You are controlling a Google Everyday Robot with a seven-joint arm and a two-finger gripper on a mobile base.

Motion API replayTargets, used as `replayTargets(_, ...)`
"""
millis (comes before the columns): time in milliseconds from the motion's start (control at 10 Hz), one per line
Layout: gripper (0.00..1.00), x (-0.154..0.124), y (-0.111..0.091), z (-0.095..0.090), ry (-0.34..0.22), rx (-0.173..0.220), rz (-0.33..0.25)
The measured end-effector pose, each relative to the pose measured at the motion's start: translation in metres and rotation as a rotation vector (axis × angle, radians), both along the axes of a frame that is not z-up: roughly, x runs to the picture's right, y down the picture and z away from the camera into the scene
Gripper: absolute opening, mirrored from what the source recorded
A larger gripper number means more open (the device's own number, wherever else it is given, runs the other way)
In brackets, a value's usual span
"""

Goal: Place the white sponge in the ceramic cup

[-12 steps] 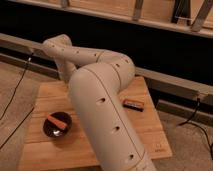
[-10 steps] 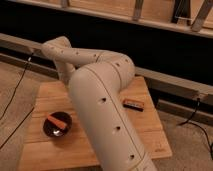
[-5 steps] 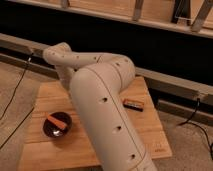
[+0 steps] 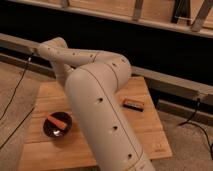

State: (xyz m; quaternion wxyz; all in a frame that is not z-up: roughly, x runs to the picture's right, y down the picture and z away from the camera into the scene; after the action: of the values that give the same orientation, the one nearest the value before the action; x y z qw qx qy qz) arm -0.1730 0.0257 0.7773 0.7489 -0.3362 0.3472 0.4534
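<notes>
Pale, grained wooden table stands on a grey floor before a dark wall, and the robot's bulky, smooth cream arm blocks much of it. Neither the white sponge nor the ceramic cup shows, so both may sit behind the arm and progress cannot be judged. The gripper is hidden past the arm's far end, fingers together; whether on anything, I cannot tell. Left stands a dark round glossy bowl holding an orange piece; right lies a flat dark brown-orange bar.

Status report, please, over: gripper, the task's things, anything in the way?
Gripper shut, hidden behind the arm. White sponge and ceramic cup not in sight. Arm covers the table's middle; dark bowl with orange piece at left.
</notes>
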Motion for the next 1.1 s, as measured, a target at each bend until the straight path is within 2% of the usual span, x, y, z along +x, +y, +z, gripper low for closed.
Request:
replayTargets(200, 0.00, 0.001, -0.007, -0.001, -0.001, 0.007, -0.005)
replayTargets(900, 0.00, 0.000, -0.008, 0.000, 0.000, 0.010, -0.005)
replayTargets(1000, 0.00, 0.002, -0.013, 0.008, 0.012, 0.033, -0.012)
replayTargets(1100, 0.00, 0.004, -0.024, 0.024, 0.033, 0.093, -0.026)
